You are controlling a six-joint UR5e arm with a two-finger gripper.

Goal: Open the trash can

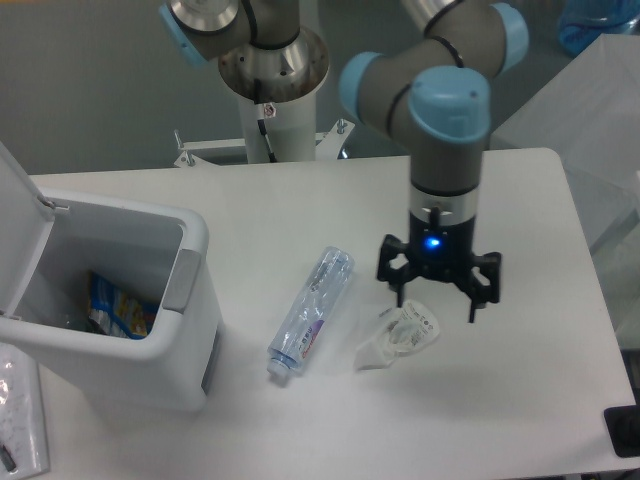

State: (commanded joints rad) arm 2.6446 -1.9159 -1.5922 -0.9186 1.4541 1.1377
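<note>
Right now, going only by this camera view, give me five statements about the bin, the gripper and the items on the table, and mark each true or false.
1. The trash can has its lid swung up and open. True.
2. The trash can is empty inside. False: a blue and yellow packet lies in it.
3. The gripper is open and holds nothing. True.
4. The gripper is pressing the grey push-button tab. False: it hangs well to the right of the bin, over the crumpled clear plastic cup.
5. The plastic bottle stands upright. False: it lies on its side on the table, between the bin and the cup.
</note>
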